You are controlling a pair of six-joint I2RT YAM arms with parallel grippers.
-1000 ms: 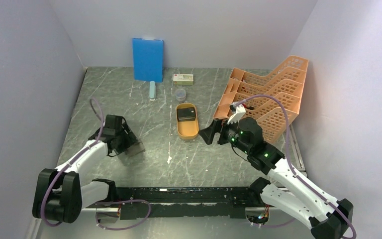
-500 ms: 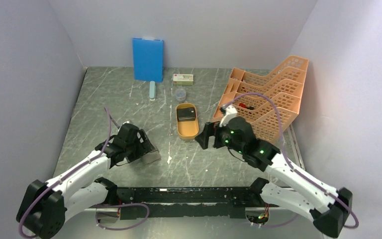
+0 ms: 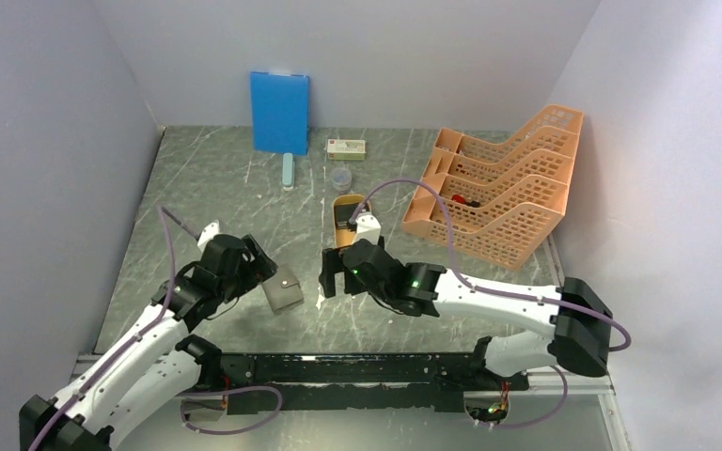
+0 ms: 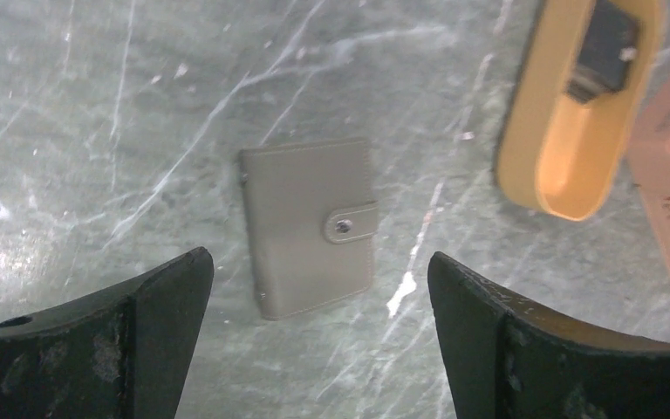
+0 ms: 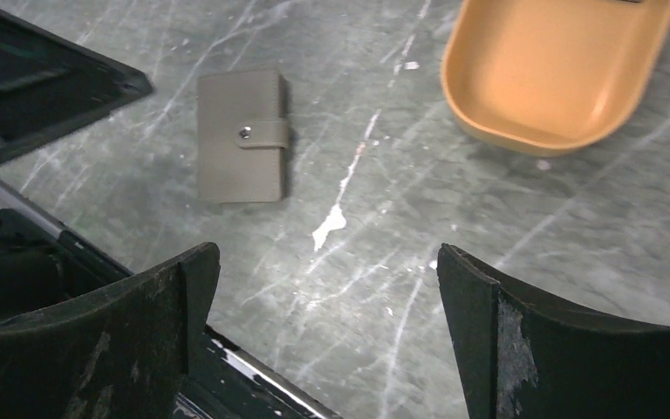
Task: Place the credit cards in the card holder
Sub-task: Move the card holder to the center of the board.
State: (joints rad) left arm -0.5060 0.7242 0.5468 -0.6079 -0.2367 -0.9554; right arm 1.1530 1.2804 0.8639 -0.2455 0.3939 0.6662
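My left fingers [image 4: 153, 323] are spread wide and grasp nothing; the card holder [image 4: 310, 227] lies flat on the bench [image 4: 96, 105] just beneath them, folded shut, its snap strap fastened, touched by neither finger; my right fingers [image 5: 140, 332] are spread wide too and empty, hovering near the holder's right side; the credit cards [image 4: 606, 48], a dark stack, sit at the far end of the orange tray [image 4: 567, 148], apart from the holder.
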